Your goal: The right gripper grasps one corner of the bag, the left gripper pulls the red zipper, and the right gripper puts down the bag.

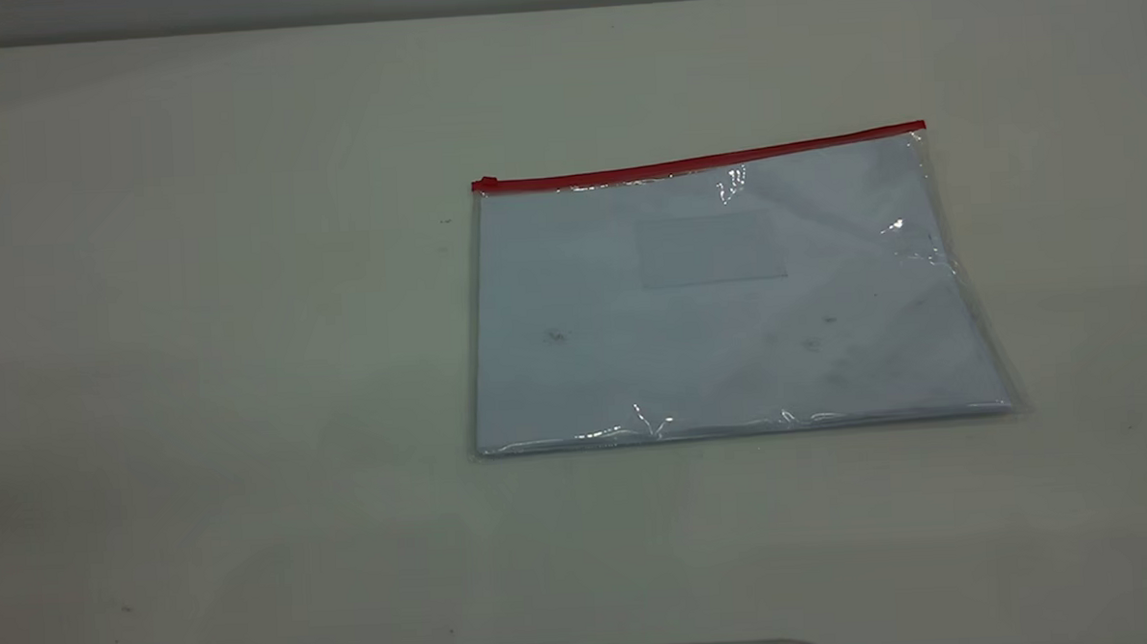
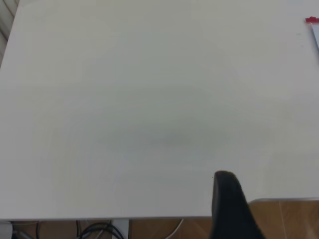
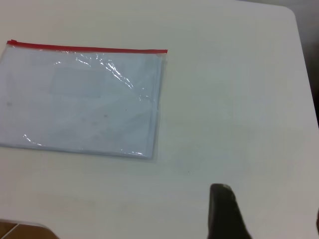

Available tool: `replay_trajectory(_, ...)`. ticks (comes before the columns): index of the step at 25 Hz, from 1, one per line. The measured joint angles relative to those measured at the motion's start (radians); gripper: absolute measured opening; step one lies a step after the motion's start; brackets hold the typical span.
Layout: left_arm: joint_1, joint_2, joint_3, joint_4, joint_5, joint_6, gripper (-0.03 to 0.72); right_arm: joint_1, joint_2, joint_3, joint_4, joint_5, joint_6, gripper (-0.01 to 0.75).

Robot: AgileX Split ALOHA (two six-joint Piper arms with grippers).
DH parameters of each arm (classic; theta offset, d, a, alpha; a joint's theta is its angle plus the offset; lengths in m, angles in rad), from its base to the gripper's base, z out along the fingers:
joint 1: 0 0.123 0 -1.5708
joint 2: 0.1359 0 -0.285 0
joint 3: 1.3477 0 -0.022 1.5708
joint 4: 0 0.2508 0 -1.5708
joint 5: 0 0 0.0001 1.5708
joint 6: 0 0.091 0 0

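The bag (image 1: 727,301) lies flat on the surface (image 1: 247,375), its red zipper (image 1: 702,160) along the far edge with the slider at the end toward the left hand (image 2: 232,209), presumably so that hand can pull it across. The right hand (image 3: 224,214) hovers well short of the bag's nearest corner. Only one dark finger of each shows, so their openness can't be judged; neither holds anything.

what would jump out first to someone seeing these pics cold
The bag, a clear pouch with pale sheets inside, lies flat on the white table, right of centre in the exterior view. The red zipper lines its far long edge, the slider at that edge's left end. Neither gripper touches it.
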Motion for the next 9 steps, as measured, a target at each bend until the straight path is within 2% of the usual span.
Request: replay_trajectory(9,0.0,0.0,0.0,0.0,0.0,-0.001,0.484,0.0,0.0,0.0,0.0,-0.002,0.0,0.409)
